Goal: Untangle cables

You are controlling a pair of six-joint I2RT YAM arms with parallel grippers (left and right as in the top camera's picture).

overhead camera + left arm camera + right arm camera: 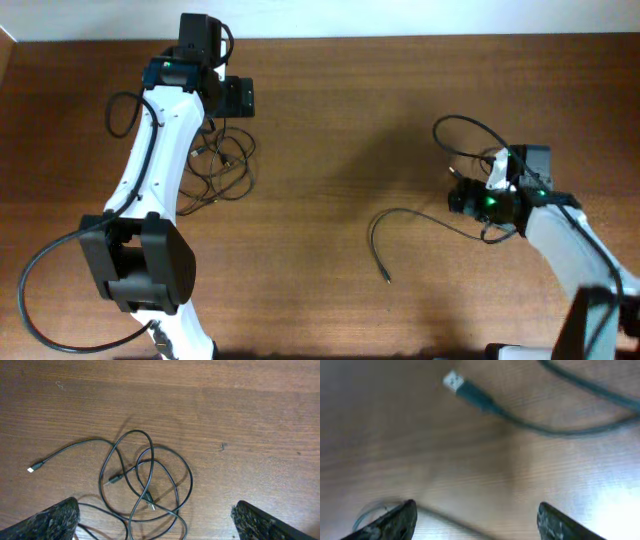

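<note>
Spanning every view is a brown wooden table [330, 120], and the cables lie on it in two separate places.

At the left side the left arm [150, 180], white with black joints, reaches toward the table's far edge. The right arm [565, 240] comes in from the near right corner.

The left gripper [157, 522] hangs over the bunched cables with its fingers [55, 520] spread wide at the two lower corners of its wrist view. Nothing is pinched between them. The right gripper [477, 522] also has its fingers [565, 522] apart, over a cable on the wood, gripping nothing. Something pale and blurred near its left finger cannot be made out.

The tangle of cables [220, 165] sits just beside the left arm, near the far left of the table. In the left wrist view this tangle [145, 480] is several thin black loops crossing one another, flat on the wood.

Well apart from it, a single black cable [400, 213] curves from a free end near the table's middle toward the right gripper. Another thin loop [470, 128] arcs beside that wrist.

One strand of the tangle trails left to a small pale plug [31, 469]. A silver plug [454, 381] on a dark cord [545, 427] lies ahead of the right fingers.
</note>
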